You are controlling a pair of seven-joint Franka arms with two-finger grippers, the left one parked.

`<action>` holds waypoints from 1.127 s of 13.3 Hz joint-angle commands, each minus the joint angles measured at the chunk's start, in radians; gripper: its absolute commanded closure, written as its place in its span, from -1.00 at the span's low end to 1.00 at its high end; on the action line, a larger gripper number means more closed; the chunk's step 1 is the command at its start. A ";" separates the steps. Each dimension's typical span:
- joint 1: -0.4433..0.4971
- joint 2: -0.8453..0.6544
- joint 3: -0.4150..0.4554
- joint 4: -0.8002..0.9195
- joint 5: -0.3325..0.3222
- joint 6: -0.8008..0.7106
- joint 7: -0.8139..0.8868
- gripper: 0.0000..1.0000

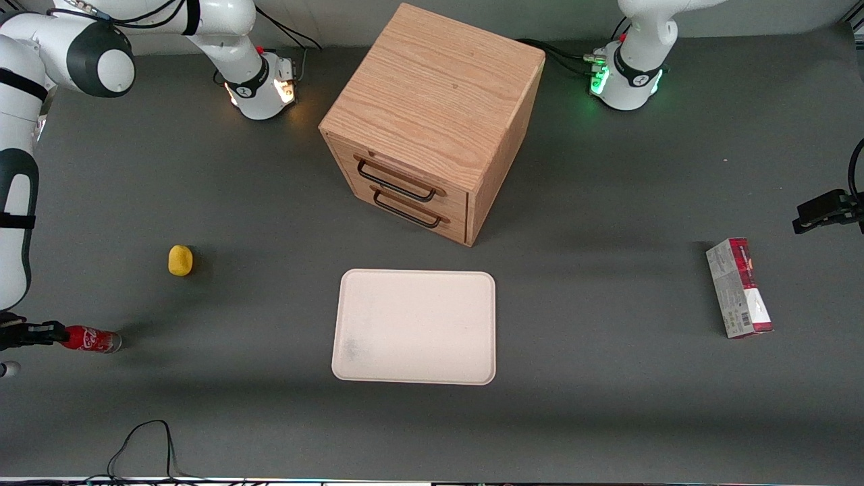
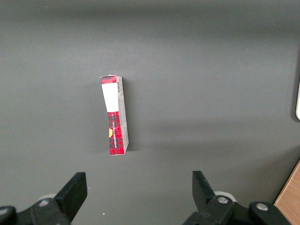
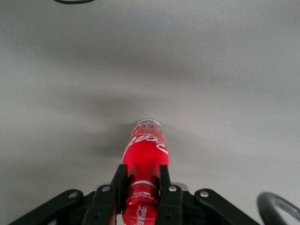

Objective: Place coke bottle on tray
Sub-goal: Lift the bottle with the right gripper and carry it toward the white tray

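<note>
The coke bottle (image 1: 91,339) is a small red bottle with white script. It is held up at the working arm's end of the table, clear base pointing toward the tray. My right gripper (image 1: 42,334) is at its cap end, and in the right wrist view the gripper (image 3: 143,172) has both black fingers (image 3: 119,180) pressed against the neck of the bottle (image 3: 145,145). The bottle hangs well above the table. The cream-white tray (image 1: 415,327) lies flat mid-table, well apart from the bottle, with nothing on it.
A wooden two-drawer cabinet (image 1: 432,121) stands farther from the front camera than the tray. A small yellow object (image 1: 180,260) lies between bottle and cabinet. A red-and-grey carton (image 1: 739,287) lies toward the parked arm's end of the table, also in the left wrist view (image 2: 115,117). A black cable (image 1: 142,439) loops near the front edge.
</note>
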 commanded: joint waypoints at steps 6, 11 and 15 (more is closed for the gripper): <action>0.011 -0.199 0.005 0.085 -0.041 -0.286 -0.023 1.00; 0.000 -0.414 0.005 0.085 -0.032 -0.461 -0.098 1.00; 0.023 -0.466 0.028 0.085 -0.011 -0.510 -0.088 1.00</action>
